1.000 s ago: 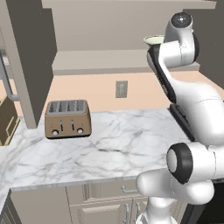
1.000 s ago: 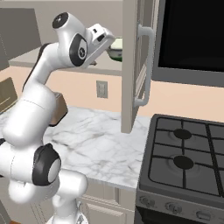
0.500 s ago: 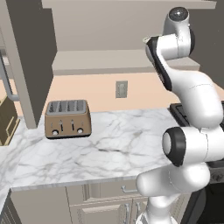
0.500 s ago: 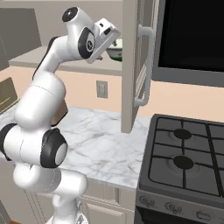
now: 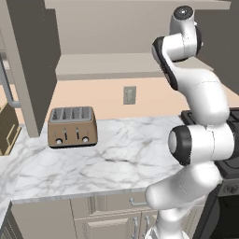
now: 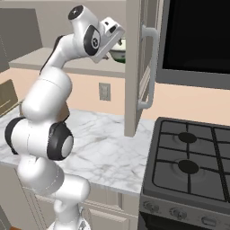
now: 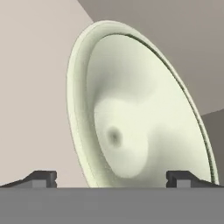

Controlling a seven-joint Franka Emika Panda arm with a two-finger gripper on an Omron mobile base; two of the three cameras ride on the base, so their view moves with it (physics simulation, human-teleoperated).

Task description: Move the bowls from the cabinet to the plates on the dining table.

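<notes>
Arm's reached further into cabinet point(image 6: 134, 67); gripper point(image 7: 111, 178) fingers spread around green-cream bowl point(image 7: 131, 131).

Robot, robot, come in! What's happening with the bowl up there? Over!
Gripper open, holding nothing. Pale green bowl right ahead, lying between the fingertips, not gripped yet. Open cabinet door close beside the hand.

Lighting even, soft, rendered throughout. Faint shadow under the toaster point(image 5: 72, 127). Mild sheen on the bowl point(image 7: 135, 127). No blur or edge distortion noted.
</notes>
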